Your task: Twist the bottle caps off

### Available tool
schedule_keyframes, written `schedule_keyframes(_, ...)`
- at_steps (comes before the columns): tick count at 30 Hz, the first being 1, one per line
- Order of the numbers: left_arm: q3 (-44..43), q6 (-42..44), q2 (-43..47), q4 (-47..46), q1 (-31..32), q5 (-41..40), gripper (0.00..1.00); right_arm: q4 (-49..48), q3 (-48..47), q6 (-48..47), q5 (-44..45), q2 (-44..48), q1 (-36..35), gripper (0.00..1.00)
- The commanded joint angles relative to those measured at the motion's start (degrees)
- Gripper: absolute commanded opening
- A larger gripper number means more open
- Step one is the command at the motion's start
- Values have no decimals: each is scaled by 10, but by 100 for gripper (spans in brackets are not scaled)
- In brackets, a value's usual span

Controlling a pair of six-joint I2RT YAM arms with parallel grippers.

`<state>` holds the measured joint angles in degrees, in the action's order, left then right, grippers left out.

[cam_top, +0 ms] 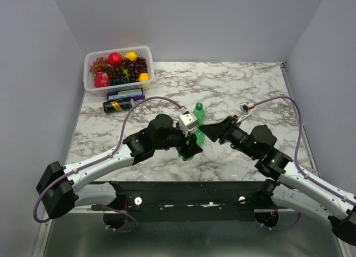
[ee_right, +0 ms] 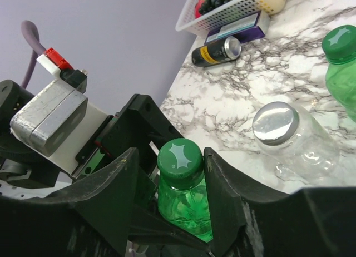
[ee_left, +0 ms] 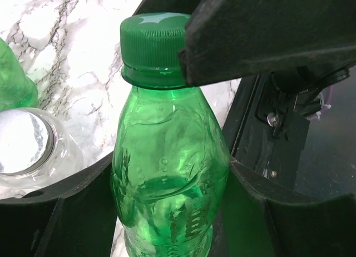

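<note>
Bottle cap (ee_left: pixel 156 48): dark green, ridged

The top external camera sits high behind the arm bases (cam_top: pixel 136 201), looking down and forward from far enough to hold the whole marble-patterned bench (cam_top: pixel 233 90). The left wrist camera looks along the left fingers (ee_left: pixel 61 212), very close to a translucent green plastic bottle (ee_left: pixel 167 179) that fills its frame. The right wrist camera looks down past the right fingers (ee_right: pixel 228 179) onto that bottle's dark green screw cap (ee_right: pixel 179 156), facing the bench's far-left corner. All three views share this bottle.
</note>
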<state>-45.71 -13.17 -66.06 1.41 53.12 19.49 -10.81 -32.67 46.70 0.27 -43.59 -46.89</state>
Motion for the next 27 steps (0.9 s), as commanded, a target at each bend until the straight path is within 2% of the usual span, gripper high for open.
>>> schedule_keyframes(1, -10, -2, -7, -15, -1, -8, 12, -8, -20, -8, 28, -7, -10, 55)
schedule_keyframes(6, -11, 0, -8, -16, -1, -7, 12, -1, -24, -17, 37, -12, -15, 50)
schedule_keyframes(9, -11, 1, -12, -15, -1, -8, 12, 3, -28, -22, 38, -19, -16, 43)
schedule_keyframes(10, -12, 2, -12, -16, -1, -7, 12, 3, -30, -24, 39, -20, -15, 35)
schedule_keyframes(12, -11, 2, -13, -15, -1, -3, 12, 5, -30, -29, 41, -25, -16, 24)
schedule_keyframes(13, -11, 2, -13, -16, -1, -2, 12, 5, -30, -32, 40, -26, -16, 13)
schedule_keyframes(15, -11, 7, -13, -15, 0, 3, 12, 8, -29, -45, 40, -29, -16, 2)
schedule_keyframes(22, -15, 51, 14, -2, -1, 75, 13, 4, -8, -138, 8, 9, -15, 1)
schedule_keyframes(27, -18, 65, 26, -8, -7, 187, 13, 4, -3, -181, -55, 34, -7, 1)
